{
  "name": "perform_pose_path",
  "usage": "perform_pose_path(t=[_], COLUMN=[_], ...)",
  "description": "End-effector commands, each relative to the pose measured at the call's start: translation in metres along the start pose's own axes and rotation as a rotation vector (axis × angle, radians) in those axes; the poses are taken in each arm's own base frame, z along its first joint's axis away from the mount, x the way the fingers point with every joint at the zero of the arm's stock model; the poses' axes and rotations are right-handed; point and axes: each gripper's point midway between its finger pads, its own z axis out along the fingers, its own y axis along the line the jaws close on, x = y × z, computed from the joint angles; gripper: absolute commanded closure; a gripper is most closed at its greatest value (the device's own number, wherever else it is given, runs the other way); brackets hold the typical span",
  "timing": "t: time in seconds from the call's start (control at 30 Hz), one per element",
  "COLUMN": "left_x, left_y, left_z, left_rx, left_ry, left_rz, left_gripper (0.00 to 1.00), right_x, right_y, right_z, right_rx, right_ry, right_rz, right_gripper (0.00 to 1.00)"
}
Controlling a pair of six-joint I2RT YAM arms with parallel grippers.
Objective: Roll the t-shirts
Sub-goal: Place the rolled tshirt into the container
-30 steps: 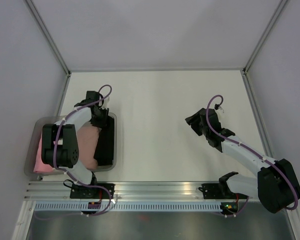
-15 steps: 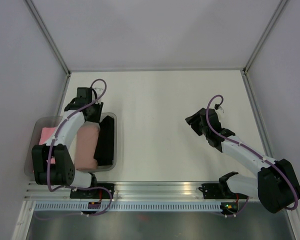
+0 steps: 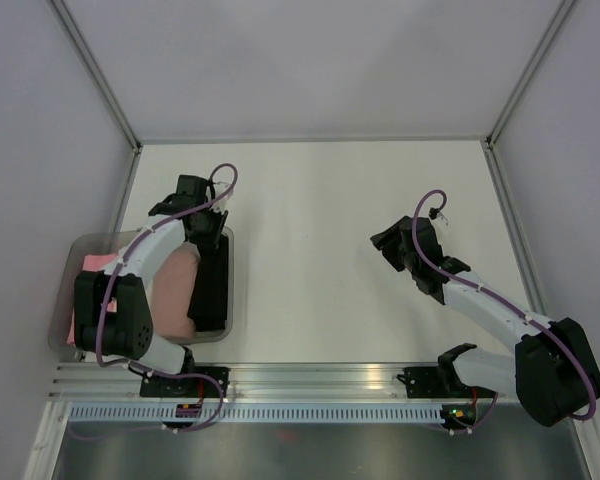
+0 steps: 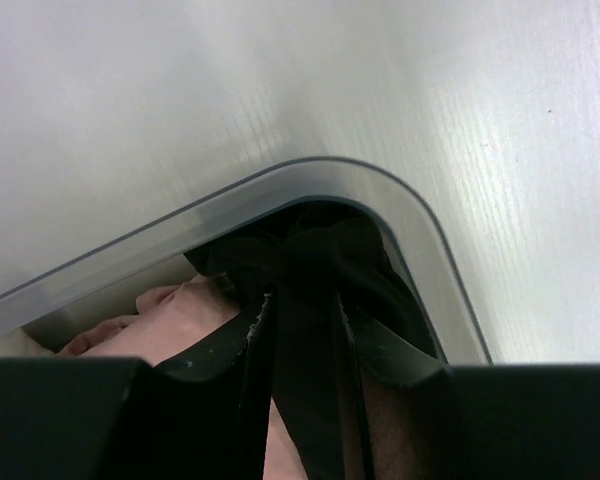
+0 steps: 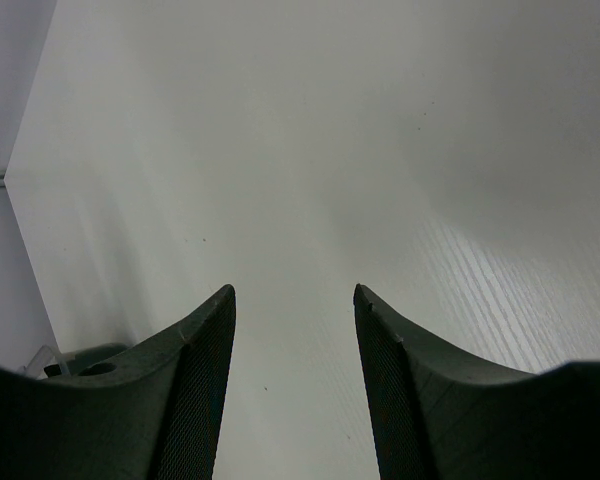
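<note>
Top external: left arm [image 3: 152, 243] over bin [image 3: 231, 300], jaws part open above black t-shirt [image 3: 211, 288]; right jaws spread.

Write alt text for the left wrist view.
The left gripper is down in the rounded corner of a clear plastic bin, with a bunched black t-shirt below its empty jaws. A peach t-shirt lies beside the black one in the bin, and the white table shows beyond.

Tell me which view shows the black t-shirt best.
Top external: the black t-shirt shows along nearly its whole length, lying along the clear bin's right side beside a peach roll. The left wrist view shows only its bunched end in the bin's corner, close up. The right wrist view shows none of it, only the table.
</note>
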Motion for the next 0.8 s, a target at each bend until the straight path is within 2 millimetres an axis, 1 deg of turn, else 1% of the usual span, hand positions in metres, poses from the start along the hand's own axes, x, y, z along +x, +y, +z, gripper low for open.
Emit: perform_pose_path(t=[0.0, 0.07, 0.13, 0.2, 0.27, 0.33, 0.4, 0.5, 0.57, 0.6, 0.63, 0.67, 0.7, 0.73, 0.77], left_x=[-0.038, -0.038, -0.033, -0.025, -0.021, -0.018, -0.019, -0.027, -0.035, -0.038, -0.039, -0.043, -0.041, -0.039, -0.039], left_y=[-0.008, -0.011, -0.006, 0.006, 0.015, 0.019, 0.021, 0.026, 0.033, 0.035, 0.037, 0.040, 0.040, 0.040, 0.041], left_z=[-0.009, -0.008, -0.004, 0.005, 0.009, 0.012, 0.011, 0.002, -0.014, -0.021, -0.027, -0.041, -0.049, -0.054, -0.070], left_rx=[0.021, 0.020, -0.014, -0.080, -0.107, -0.113, -0.121, -0.149, -0.183, -0.198, -0.211, -0.233, -0.236, -0.239, -0.256], left_ry=[-0.104, -0.099, -0.074, -0.030, -0.009, 0.005, 0.002, -0.027, -0.064, -0.080, -0.092, -0.123, -0.123, -0.124, -0.153], left_rz=[0.073, 0.086, 0.069, 0.054, 0.033, 0.022, 0.017, 0.030, 0.059, 0.073, 0.084, 0.105, 0.117, 0.127, 0.126], left_gripper=[0.67, 0.66, 0.66, 0.67, 0.68, 0.68, 0.68, 0.67, 0.65, 0.61, 0.58, 0.56, 0.52, 0.50, 0.49], right_x=[-0.003, -0.003, -0.002, -0.002, -0.001, -0.001, -0.003, -0.005, -0.009, -0.011, -0.015, -0.018, -0.022, -0.029, -0.030], right_y=[0.002, 0.002, 0.003, 0.004, 0.004, 0.003, 0.003, 0.000, -0.001, 0.000, 0.000, -0.002, 0.000, 0.006, 0.005], right_z=[0.001, 0.002, 0.003, 0.003, 0.004, 0.003, 0.002, 0.000, -0.001, -0.003, -0.004, -0.005, -0.006, -0.007, -0.008], right_rx=[-0.012, -0.014, -0.014, -0.018, -0.017, -0.016, -0.018, -0.016, -0.013, -0.013, -0.010, -0.001, 0.000, -0.007, 0.007], right_ry=[-0.016, -0.012, -0.008, -0.004, -0.002, -0.004, -0.013, -0.028, -0.043, -0.053, -0.067, -0.075, -0.085, -0.104, -0.101], right_rz=[-0.001, 0.004, 0.004, 0.003, -0.002, -0.005, -0.002, -0.005, -0.021, -0.033, -0.044, -0.084, -0.103, -0.124, -0.159], right_gripper=[0.43, 0.43, 0.43, 0.43, 0.43, 0.43, 0.43, 0.43, 0.43, 0.43, 0.43, 0.43, 0.42, 0.43, 0.43])
